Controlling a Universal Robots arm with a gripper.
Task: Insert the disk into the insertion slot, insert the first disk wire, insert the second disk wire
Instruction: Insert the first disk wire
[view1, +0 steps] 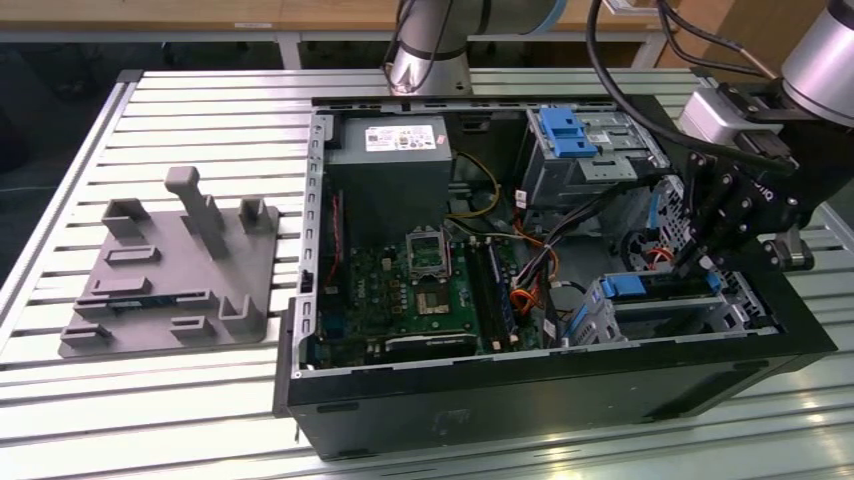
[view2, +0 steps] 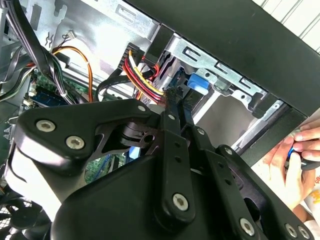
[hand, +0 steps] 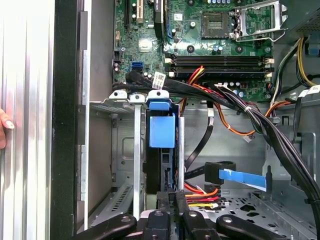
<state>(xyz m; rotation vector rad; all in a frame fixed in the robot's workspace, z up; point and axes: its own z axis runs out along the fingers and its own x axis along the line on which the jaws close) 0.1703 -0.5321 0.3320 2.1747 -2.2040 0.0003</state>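
Seating the disk wire (hand: 202, 192) called for a straight, square push. The claw (hand: 172, 199) appeared pinched together on the plug end of this red, yellow and orange bundle, at the near end of the disk (hand: 162, 131). In the second wrist view it closed just where the bundle ended.

The disk sat already inside the slot (hand: 125, 150), a silver cage against the case wall, with its blue carrier tab showing at the cage's far end. Judged from the exterior view, its long axis ran along the cage, across that view from left to right. The blue tab end pointed toward the circuit board (hand: 220, 60), and the first wrist view showed the disk edge-on.

A good insertion would likely keep the plug square to the disk's socket and press without tilting. It would also let the bundle trail free of the black cables (hand: 260, 120) crossing just beside it. The socket itself was hidden behind the claw.
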